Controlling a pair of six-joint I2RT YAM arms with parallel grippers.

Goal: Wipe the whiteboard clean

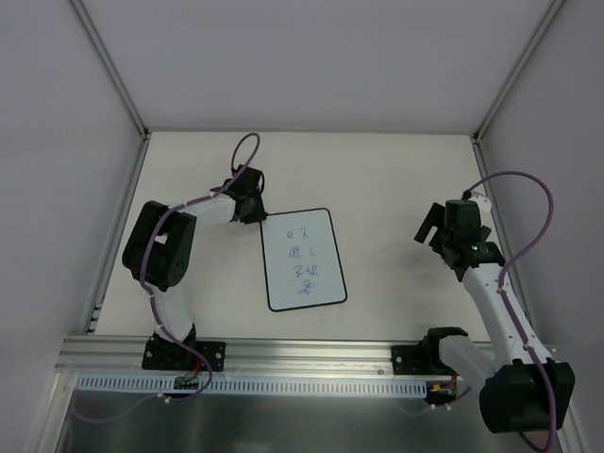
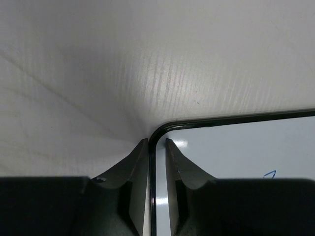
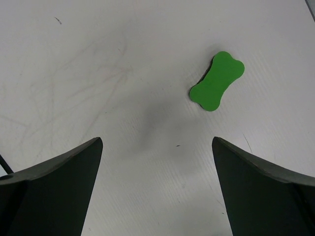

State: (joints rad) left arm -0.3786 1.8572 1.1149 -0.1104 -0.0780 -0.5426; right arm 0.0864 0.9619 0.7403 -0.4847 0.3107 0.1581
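The whiteboard [image 1: 326, 226] lies flat on the table [image 1: 396, 170], about midway between the two arms, with its long sides running near to far. Several lines of blue handwriting [image 1: 304, 260] sit down its middle, still unwiped.

The left claw [image 1: 255, 209] is down at the far left corner of the board. From the left wrist camera, the left claw [image 2: 156, 147] has its two fingers [image 2: 138, 164] drawn close together, one on each side of the board's thin black border just near of the rounded corner. One finger is over bare table outside the edge and the other is over the white surface of the whiteboard [image 2: 246, 157]. A thin strip of white shows between the border and the inner finger, so the jaws are only slightly apart and do not look clamped. Whether the outer finger touches the border I cannot tell.

The right claw [image 1: 432, 225] is held over the table to the right of the board, well apart from it. In its wrist view, the right claw [image 3: 156, 140] is spread wide with nothing between its fingers. A green bone-shaped eraser [image 3: 217, 80] lies on the table beyond the fingertips, toward the right finger's side, touching neither.
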